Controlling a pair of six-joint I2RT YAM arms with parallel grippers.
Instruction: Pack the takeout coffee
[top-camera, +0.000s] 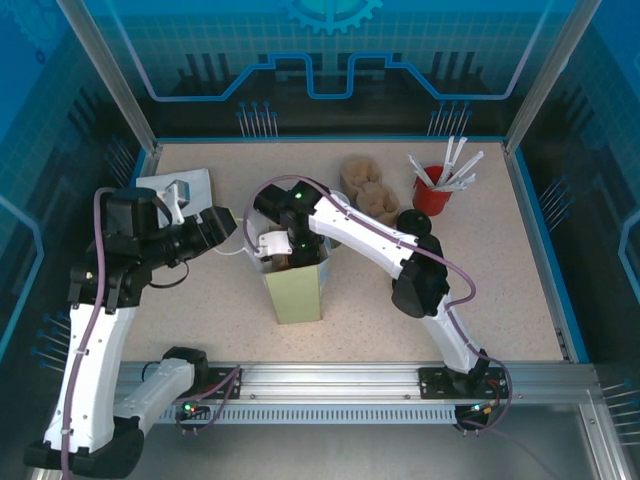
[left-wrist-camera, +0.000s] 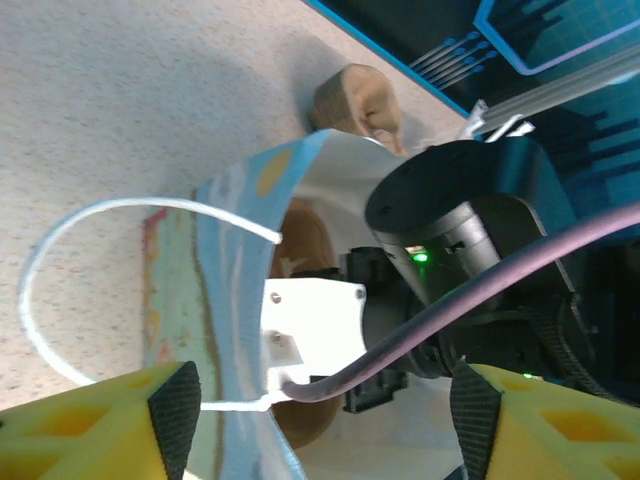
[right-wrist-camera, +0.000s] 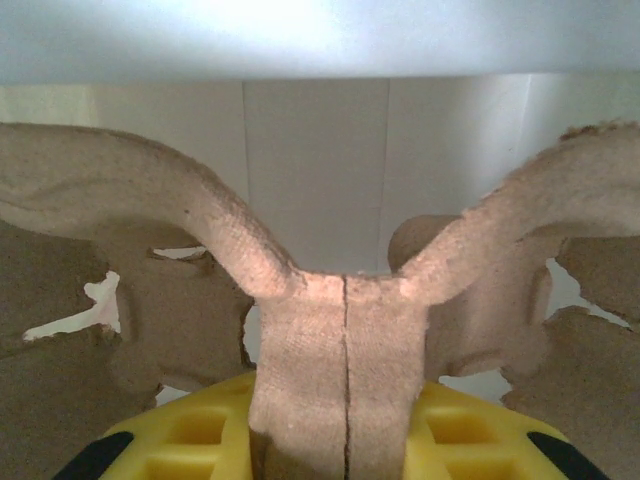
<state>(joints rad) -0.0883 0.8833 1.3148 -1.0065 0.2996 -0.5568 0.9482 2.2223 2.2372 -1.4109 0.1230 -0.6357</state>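
Two arms: both meet at the paper bag (top-camera: 296, 292), which stands upright mid-table; take it as your reference.
Right gripper (right-wrist-camera: 345, 430): down inside the bag's mouth, jaws pinched on the centre tab of a pulp carrier (right-wrist-camera: 200, 250). The bag's white inner walls stand close behind the carrier.
Left gripper (left-wrist-camera: 325, 430): at the bag's left rim, jaws spread wide and gripping nothing. You see the bag's wall edge and one end of its white string handle (left-wrist-camera: 60, 260) between the pads.
takeout coffee: you cannot tell where it is; the right wrist hides the bag's inside.
Room left of bag: tight, taken up by the left arm.
Room right of bag: the right arm crosses it; beyond and behind sit brown pulp pieces (top-camera: 368, 188), black lids (top-camera: 413, 222) and a red cup (top-camera: 432, 195) of white utensils.
Room in front of bag: bare table (top-camera: 400, 335) up to the near rail.
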